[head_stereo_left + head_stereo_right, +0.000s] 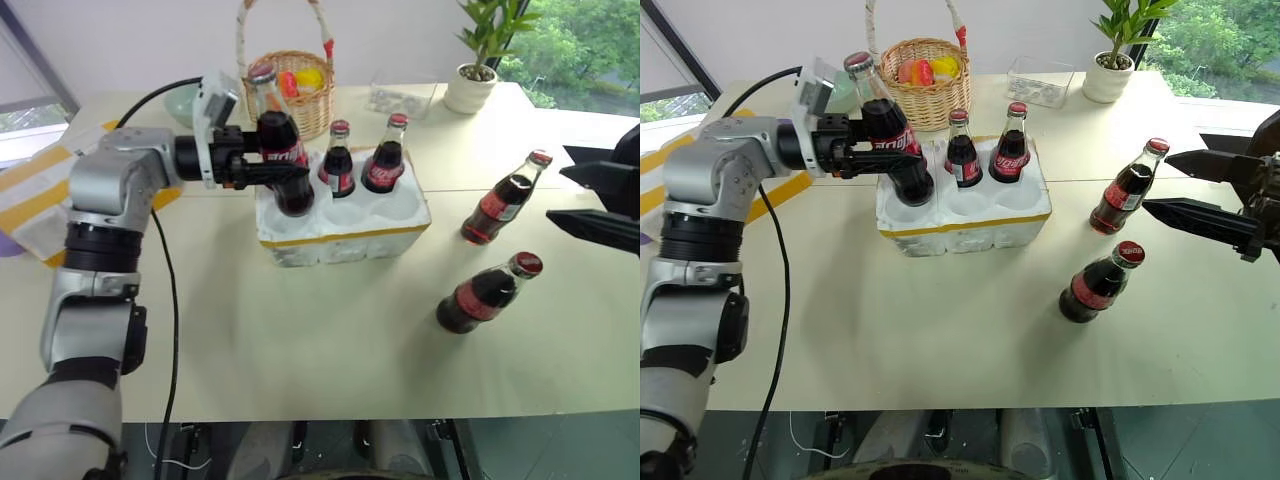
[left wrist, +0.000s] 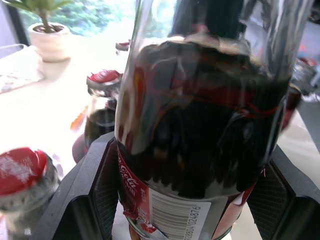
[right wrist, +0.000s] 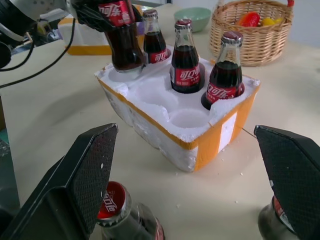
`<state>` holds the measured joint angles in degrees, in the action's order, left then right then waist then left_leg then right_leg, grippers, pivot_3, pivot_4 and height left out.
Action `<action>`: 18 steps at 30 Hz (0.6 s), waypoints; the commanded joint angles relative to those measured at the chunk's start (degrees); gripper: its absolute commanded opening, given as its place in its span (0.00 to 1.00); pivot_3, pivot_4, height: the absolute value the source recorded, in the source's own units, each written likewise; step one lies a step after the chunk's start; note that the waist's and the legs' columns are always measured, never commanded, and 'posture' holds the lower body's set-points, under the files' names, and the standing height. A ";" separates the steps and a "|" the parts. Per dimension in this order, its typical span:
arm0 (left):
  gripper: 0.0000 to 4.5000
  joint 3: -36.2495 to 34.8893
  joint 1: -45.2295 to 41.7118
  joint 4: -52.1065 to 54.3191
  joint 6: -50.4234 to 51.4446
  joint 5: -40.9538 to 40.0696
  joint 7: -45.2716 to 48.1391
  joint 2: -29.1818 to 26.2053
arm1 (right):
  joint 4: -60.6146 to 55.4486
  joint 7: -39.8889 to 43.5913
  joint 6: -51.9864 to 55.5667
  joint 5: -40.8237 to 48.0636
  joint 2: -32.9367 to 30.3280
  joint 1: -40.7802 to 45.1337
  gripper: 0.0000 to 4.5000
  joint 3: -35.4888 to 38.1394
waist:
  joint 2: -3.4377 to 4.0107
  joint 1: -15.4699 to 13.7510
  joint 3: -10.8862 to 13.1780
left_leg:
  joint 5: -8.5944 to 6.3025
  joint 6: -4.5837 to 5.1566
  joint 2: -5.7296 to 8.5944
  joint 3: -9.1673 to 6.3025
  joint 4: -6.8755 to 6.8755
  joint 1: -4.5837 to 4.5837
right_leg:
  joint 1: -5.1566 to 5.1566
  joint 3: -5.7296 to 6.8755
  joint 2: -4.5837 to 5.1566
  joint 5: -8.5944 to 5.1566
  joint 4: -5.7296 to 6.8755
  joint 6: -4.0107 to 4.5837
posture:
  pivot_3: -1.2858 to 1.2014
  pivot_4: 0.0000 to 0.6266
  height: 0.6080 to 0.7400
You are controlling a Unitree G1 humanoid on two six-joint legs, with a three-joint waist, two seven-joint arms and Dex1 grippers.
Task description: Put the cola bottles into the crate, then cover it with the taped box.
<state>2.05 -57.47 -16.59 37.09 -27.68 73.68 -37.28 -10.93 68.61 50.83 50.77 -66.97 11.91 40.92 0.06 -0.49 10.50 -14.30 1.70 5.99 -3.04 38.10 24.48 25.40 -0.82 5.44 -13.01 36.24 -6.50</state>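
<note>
Dark cola bottles (image 1: 503, 206) with red caps and labels, white crate (image 1: 340, 238) with yellow band, tan wicker basket (image 1: 303, 92).

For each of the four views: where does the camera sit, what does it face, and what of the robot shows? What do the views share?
Left eye: on the head, looking down at the table; left arm and left gripper show.
Right eye: same scene; right gripper open.
Left wrist: close on the held bottle between its fingers.
Right wrist: faces the crate past its own spread fingers.
Shared: the crate and its bottles.
</note>
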 commanded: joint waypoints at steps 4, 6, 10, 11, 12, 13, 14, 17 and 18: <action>0.61 -1.37 0.48 3.27 -1.59 -0.22 2.74 -3.77 | -1.12 -0.65 -0.59 0.76 -0.09 -0.60 1.00 2.69 | 0.00 -0.41 0.00 | 0.00 0.01 0.02 -0.01 0.04 0.00 | -0.04 0.00 0.02 0.00 0.00 0.00 | 0.52 0.24 0.98; 0.61 -0.52 1.63 3.57 -2.79 0.51 2.08 -2.56 | -1.01 -0.66 -0.77 0.67 -0.17 -0.68 1.00 2.55 | 0.00 -0.50 0.00 | -0.01 0.02 0.04 -0.02 0.07 0.00 | -0.08 0.01 0.04 0.00 0.00 0.00 | 0.52 0.24 0.98; 0.61 0.23 2.62 3.39 -3.81 1.30 0.36 0.66 | -0.67 -0.74 -0.77 0.71 -0.55 -0.23 1.00 2.14 | -0.03 -0.49 -0.01 | -0.01 0.04 0.06 -0.03 0.11 -0.01 | -0.13 0.01 0.06 0.00 -0.01 -0.01 | 0.52 0.24 0.98; 0.61 0.43 2.81 2.70 -4.15 1.52 -0.22 1.82 | -0.53 -0.73 -0.79 0.68 -0.69 -0.05 1.00 1.97 | -0.01 -0.44 -0.02 | -0.02 0.04 0.06 -0.03 0.11 -0.01 | -0.13 0.01 0.06 0.00 -0.02 -0.01 | 0.52 0.24 0.98; 0.61 0.68 2.98 1.92 -4.94 2.04 -0.71 2.81 | -0.42 -0.81 -0.77 0.71 -0.80 0.19 1.00 1.76 | -0.01 -0.44 -0.03 | -0.02 0.04 0.06 -0.03 0.11 -0.02 | -0.13 0.01 0.06 0.01 -0.01 -0.01 | 0.52 0.24 0.98; 0.61 0.76 3.09 1.25 -5.61 2.54 -1.10 3.58 | -0.41 -0.89 -0.68 0.77 -0.88 0.34 1.00 1.64 | -0.01 -0.40 -0.03 | -0.02 0.04 0.06 -0.03 0.11 -0.03 | -0.13 0.01 0.05 0.01 -0.01 -0.01 | 0.52 0.24 0.98; 0.61 0.69 3.04 0.64 -5.96 2.83 -1.46 4.15 | -0.40 -0.90 -0.70 0.70 -0.92 0.38 1.00 1.56 | -0.01 -0.35 -0.03 | -0.02 0.04 0.06 -0.03 0.11 -0.02 | -0.13 0.01 0.05 0.01 -0.01 -0.01 | 0.52 0.24 0.98; 0.61 0.42 2.58 -0.82 -6.75 3.24 -2.00 5.46 | -0.29 -0.69 -0.90 0.27 -0.84 0.07 1.00 1.47 | -0.01 -0.21 -0.03 | -0.02 0.04 0.05 -0.03 0.10 -0.02 | -0.12 0.01 0.03 0.01 -0.01 -0.01 | 0.52 0.24 0.98; 0.61 0.42 2.45 -1.09 -6.96 3.37 -2.00 5.69 | -0.27 -0.65 -0.93 0.22 -0.81 0.02 1.00 1.46 | -0.01 -0.11 -0.02 | -0.02 0.04 0.05 -0.02 0.09 -0.03 | -0.10 0.01 0.03 0.01 -0.01 -0.01 | 0.52 0.24 0.98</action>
<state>3.72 -53.94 -18.57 31.93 -23.98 71.82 -31.38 -10.94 67.83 50.78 50.77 -66.77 11.42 41.10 0.05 -0.60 10.47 -14.31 1.75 6.03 -3.06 38.19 24.46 25.33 -0.82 5.47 -13.00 36.24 -6.51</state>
